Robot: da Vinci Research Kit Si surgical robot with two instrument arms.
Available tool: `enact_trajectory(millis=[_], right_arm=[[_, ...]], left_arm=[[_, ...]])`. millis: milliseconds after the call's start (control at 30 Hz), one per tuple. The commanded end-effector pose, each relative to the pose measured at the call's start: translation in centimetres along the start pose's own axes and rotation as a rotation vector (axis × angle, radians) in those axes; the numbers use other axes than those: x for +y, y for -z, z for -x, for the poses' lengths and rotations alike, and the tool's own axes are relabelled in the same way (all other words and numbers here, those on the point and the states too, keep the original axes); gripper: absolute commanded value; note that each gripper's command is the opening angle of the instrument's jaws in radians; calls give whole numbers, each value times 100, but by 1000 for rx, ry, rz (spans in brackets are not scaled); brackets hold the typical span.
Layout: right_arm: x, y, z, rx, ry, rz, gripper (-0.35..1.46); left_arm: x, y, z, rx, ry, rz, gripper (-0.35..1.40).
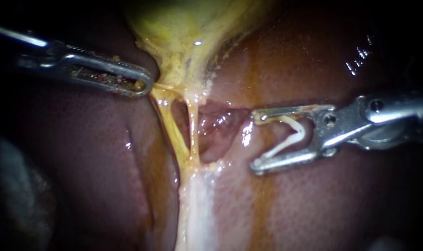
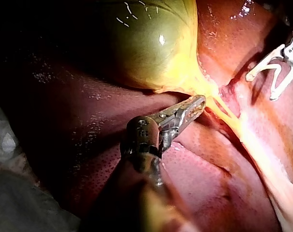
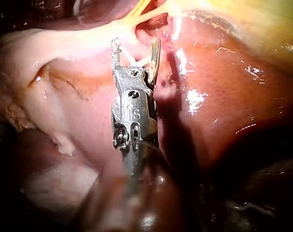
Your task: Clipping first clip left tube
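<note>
Close view of a pale yellow-green gallbladder (image 1: 188,28) lying on the glossy red-brown liver (image 1: 95,153). Two thin yellow strands run down from its neck and join in a whitish band.

The left tube (image 1: 172,128) is the slanting strand. The right tube (image 1: 193,130) runs just beside it, with a small window of red tissue between them.

My left instrument (image 1: 139,85), a steel shaft with slotted jaws, grips yellow tissue at the gallbladder's neck, and both strands look taut.

My right instrument (image 1: 254,142) lies over the liver, apart from both tubes. Its jaws stand wide and carry a white V-shaped clip (image 1: 300,134) between them.

To do this well, I judge that I should hold the left instrument's pull steady. I would roll the right jaws so the clip's opening lies across the left tube. One jaw would pass through the window behind the left tube and the other in front, clear of the right tube. Both clip tips should show beyond the tube before I squeeze.
</note>
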State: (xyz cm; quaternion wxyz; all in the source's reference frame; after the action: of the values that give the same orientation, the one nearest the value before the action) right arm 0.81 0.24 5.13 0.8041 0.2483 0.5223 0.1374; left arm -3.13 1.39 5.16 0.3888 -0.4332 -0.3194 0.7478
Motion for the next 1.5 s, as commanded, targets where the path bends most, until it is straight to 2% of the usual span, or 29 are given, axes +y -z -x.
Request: enact_trajectory(millis=[33,233,467,833,933,1100,1400,1500], right_arm=[[-1,-6,-2,5,-10,-8,49],[-2,-51,-10,18,-86,-37,48],[2,-95,4,10,-118,-51,48],[22,-116,36,5,-139,-47,49],[26,-116,39,4,-138,-49,49],[29,-119,40,-4,-137,-82,49],[23,-138,30,37,-109,-184,46],[20,-146,29,41,-101,-192,46]], left_arm=[[-1,0,1,0,0,1,-35],[-2,0,0,0,0,1,-35],[-1,1,0,0,0,1,-35],[4,2,0,1,-4,1,-35],[4,2,0,1,-4,1,-35],[5,2,0,1,-4,0,-35],[5,1,-1,1,-3,0,-35],[6,1,-1,1,-3,0,-35]])
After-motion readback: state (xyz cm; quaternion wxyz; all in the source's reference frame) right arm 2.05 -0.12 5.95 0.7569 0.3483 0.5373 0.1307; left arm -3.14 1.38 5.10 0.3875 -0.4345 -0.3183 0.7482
